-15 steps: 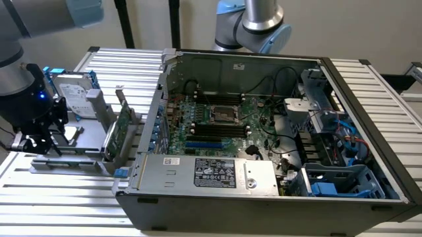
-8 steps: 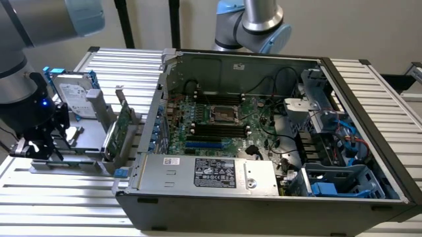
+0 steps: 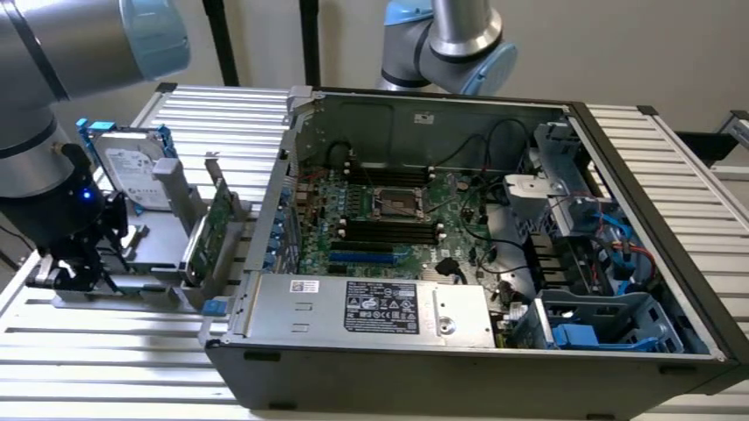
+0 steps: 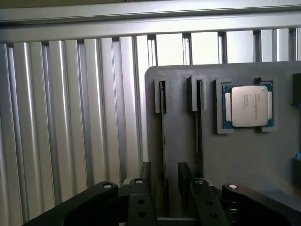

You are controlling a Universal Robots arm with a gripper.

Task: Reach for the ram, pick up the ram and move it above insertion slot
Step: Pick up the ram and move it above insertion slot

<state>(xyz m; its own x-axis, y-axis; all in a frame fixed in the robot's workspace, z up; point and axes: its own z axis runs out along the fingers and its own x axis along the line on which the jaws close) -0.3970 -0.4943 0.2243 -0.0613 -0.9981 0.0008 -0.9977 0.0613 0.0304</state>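
The bench (image 3: 105, 351) carries the open case (image 3: 468, 368) and, near its edge on the exterior view's left, a grey holder (image 4: 235, 160). The gripper (image 4: 164, 190) hangs open over the holder, jaws on either side of the ram (image 4: 163, 122), which stands on edge in its slot. A second stick (image 4: 199, 122) stands just beside it. As I judge it, an off-line descent would land a finger on the ram's top edge or catch the second stick. A skewed closing could tilt the ram and jam it.
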